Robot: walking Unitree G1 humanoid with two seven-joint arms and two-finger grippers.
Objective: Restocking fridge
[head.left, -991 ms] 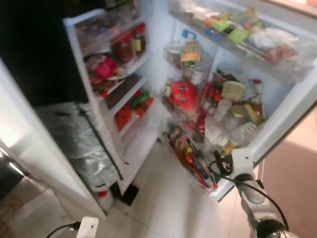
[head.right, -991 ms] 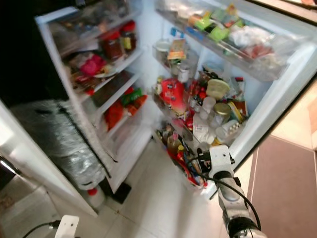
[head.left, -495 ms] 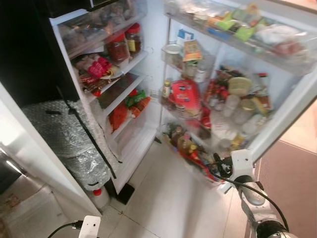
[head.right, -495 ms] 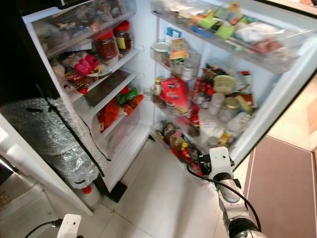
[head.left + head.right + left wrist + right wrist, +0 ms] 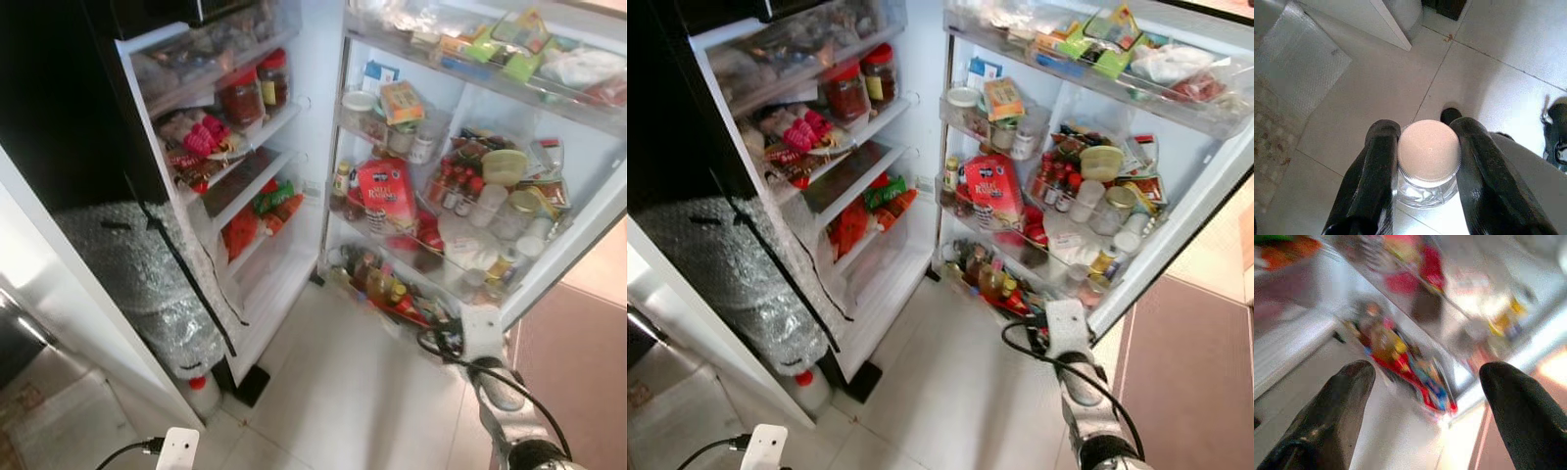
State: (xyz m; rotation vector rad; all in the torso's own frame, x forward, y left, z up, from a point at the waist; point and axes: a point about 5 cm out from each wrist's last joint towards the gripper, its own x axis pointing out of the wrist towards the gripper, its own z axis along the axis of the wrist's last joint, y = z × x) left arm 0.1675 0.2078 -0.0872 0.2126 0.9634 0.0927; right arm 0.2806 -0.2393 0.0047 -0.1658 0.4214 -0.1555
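Left gripper (image 5: 1425,161) clamped on white-lidded glass jar (image 5: 1428,166), right gripper (image 5: 1430,387) fingers spread wide, empty, facing fridge door shelves (image 5: 1058,264)

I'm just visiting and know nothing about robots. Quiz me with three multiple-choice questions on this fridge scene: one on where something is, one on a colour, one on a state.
1. Where is the red carton?
A. on a shelf in the fridge door
B. on the floor
C. in the right gripper

2. What colour is the lid of the glass jar in the left gripper?
A. green
B. white
C. black

3. How is the right gripper?
A. shut on a bottle
B. shut on a cloth
C. open and holding nothing

Answers: 1 A, it stands among bottles on the door; 2 B, the cap shows pale white; 3 C, its fingers stand wide apart with nothing between them.
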